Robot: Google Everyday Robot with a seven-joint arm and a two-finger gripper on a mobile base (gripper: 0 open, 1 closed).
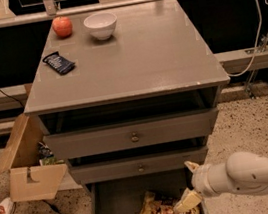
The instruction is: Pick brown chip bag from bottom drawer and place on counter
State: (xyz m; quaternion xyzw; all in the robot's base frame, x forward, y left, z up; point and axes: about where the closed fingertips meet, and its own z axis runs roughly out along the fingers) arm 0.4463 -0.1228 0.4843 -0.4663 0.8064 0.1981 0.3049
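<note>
Camera view: white lettering shows on the brown chip bag [160,213], but it cannot be read; the dark blue packet [58,62] carries pale markings that are equally unreadable. The brown chip bag lies crumpled in the bottom drawer [114,203], which is pulled out, toward the drawer's front right part. The gripper [189,184] sits at the end of the white arm [256,175], which enters from the right edge and reaches in over the right side of the bottom drawer. The gripper is at the upper right edge of the bag, just below the front of the middle drawer [141,167]. Its 2 fingers stand apart: 1 fingertip points up toward the middle drawer front, and the other overlaps the bag's right edge. Whether that finger touches the foil cannot be told. Nothing is clamped between the fingers. The 2 upper drawers, each with 1 small round knob, are slightly out. On the counter [132,63], a red apple [62,26] and a white bowl [101,25] stand near the far left corner, with the dark blue packet lying nearer on the left side. A cardboard box [27,169] sits on the floor left of the cabinet.
</note>
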